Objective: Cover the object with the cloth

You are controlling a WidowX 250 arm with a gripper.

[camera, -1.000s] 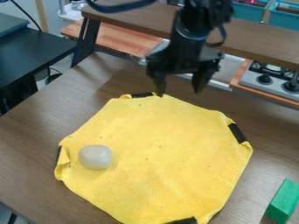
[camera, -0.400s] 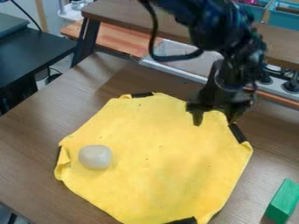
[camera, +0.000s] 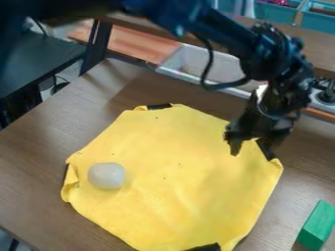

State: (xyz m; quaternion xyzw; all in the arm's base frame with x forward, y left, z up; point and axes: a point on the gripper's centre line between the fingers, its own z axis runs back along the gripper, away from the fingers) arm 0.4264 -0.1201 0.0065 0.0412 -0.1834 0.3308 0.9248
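So the claw's open over the yellow cloth's 2 o'clock edge, pale lump sitting on it at 9, green block off at 4.

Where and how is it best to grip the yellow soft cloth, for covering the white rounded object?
Probably pinch the cloth from above, at its picture-right corner beside the black strip: the edge looks turned up there, and the white object lies clear, near the left edge.
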